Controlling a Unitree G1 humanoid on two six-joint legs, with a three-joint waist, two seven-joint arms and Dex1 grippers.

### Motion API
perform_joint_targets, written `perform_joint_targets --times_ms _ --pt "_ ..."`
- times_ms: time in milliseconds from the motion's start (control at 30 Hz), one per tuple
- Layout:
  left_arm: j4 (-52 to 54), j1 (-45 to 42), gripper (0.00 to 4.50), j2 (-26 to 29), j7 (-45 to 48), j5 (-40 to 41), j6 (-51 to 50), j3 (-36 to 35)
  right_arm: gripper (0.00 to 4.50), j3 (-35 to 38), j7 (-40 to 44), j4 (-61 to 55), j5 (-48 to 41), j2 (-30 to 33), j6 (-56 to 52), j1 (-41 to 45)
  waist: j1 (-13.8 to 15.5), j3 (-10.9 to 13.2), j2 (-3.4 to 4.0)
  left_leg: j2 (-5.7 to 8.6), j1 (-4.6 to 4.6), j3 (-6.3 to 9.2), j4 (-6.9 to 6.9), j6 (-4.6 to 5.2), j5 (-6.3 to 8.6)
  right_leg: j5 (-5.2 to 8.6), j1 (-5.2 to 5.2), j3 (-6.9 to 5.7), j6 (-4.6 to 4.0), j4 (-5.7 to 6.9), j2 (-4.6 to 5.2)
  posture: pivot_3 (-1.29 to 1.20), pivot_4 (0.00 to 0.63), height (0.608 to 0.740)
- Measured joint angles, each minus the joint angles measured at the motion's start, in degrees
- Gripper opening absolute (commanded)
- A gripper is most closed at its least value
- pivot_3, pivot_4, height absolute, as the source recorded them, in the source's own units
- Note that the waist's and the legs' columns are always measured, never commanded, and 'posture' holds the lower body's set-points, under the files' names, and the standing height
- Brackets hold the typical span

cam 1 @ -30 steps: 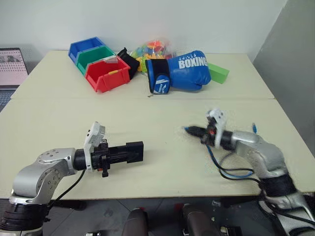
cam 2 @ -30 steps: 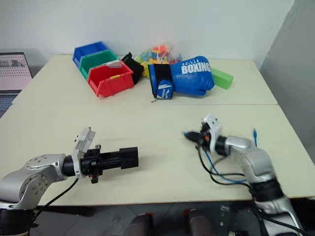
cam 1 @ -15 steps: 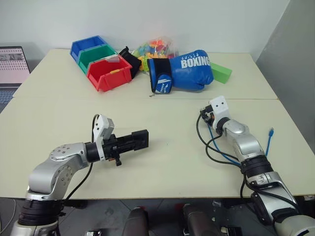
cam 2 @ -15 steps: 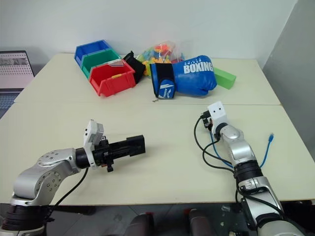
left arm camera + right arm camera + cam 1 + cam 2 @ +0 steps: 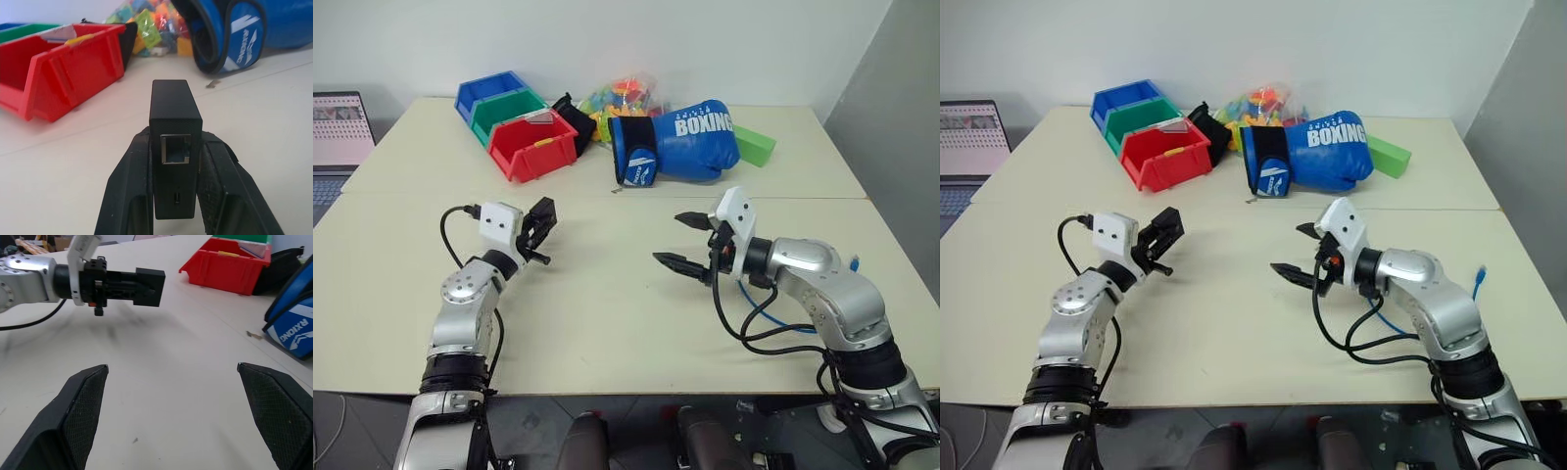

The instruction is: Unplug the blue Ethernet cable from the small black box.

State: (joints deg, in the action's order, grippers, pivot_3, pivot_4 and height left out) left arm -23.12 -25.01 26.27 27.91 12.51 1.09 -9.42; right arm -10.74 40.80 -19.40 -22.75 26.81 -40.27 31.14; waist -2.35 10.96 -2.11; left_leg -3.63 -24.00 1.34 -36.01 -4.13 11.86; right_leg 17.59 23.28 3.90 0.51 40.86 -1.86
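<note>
left fingers (image 5: 128, 196) clamp small black box (image 5: 174, 122), port empty; right fingers (image 5: 83, 411) apart; red bin (image 5: 529, 145) holds yellow piece.

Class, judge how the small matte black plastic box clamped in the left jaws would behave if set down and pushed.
The small matte black plastic box looks stiff: its flat sides and sharp edges show no bending in the left gripper. Being box-shaped, it would probably slide, not roll. Stood on its narrow end, it might tip.

Counted on the worktop (image 5: 607, 323): three bins (image 5: 514, 122), one boxing glove (image 5: 680, 142), one green block (image 5: 751, 146), one bag of toys (image 5: 617, 98), one black box (image 5: 174, 127), one blue cable (image 5: 793, 325).
</note>
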Motion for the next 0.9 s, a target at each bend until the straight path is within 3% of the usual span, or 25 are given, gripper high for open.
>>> perform_joint_targets --times_ms 33,100,233,500,733,900 --pt "-1.91 -0.30 0.79 -0.54 -0.25 -0.04 0.98 -0.02 4.48 -0.74 -0.16 -0.45 0.03 -0.31 -0.59 0.04 0.05 0.00 0.00 0.00 0.00 0.00 0.00 0.00 0.00 0.00 0.00 -0.02 0.01 0.00 0.00 0.00 0.150 0.740" --pt "-4.89 -0.57 1.49 -1.24 -0.40 -0.03 2.42 -0.05 4.50 -2.15 -0.18 -1.13 0.07 -0.57 -1.40 0.08 0.05 0.00 0.00 0.00 0.00 -0.01 0.00 0.00 0.00 0.00 0.00 -0.04 0.00 -0.01 0.00 0.00 0.150 0.740" --pt "-8.09 -0.46 2.32 -1.44 0.78 0.60 3.17 -0.77 4.50 -3.81 -0.52 -1.86 0.93 -0.60 -2.10 0.08 0.05 0.00 0.00 0.00 0.00 0.00 0.00 0.00 0.00 0.00 0.00 -0.08 0.00 0.00 0.00 0.00 0.150 0.740" --pt "-3.71 4.12 4.13 -1.16 2.89 1.77 2.04 -2.23 4.50 -4.09 -0.91 -3.03 1.21 -0.67 -3.02 -0.06 -0.09 -0.01 -0.02 -0.04 0.02 0.00 0.01 0.00 0.00 -0.01 0.00 -0.06 -0.01 0.00 -0.01 0.00 0.150 0.740" --pt "16.05 17.55 4.13 5.48 4.73 5.51 -12.85 -3.85 4.50 -3.52 -1.95 -4.74 1.11 -0.14 -4.48 -3.76 -0.57 -0.02 -0.03 -0.07 0.03 0.10 0.04 -0.01 0.00 0.07 -0.01 0.06 0.10 0.02 0.00 0.00 0.150 0.740" --pt "27.28 22.36 4.13 14.21 9.38 7.79 -21.28 -5.47 4.50 0.91 -0.66 -6.55 -1.41 3.48 -5.58 -6.22 -0.36 0.00 -0.06 -0.03 0.04 0.07 0.03 -0.01 0.00 0.15 -0.05 0.05 0.24 -0.03 0.03 0.00 0.150 0.740"
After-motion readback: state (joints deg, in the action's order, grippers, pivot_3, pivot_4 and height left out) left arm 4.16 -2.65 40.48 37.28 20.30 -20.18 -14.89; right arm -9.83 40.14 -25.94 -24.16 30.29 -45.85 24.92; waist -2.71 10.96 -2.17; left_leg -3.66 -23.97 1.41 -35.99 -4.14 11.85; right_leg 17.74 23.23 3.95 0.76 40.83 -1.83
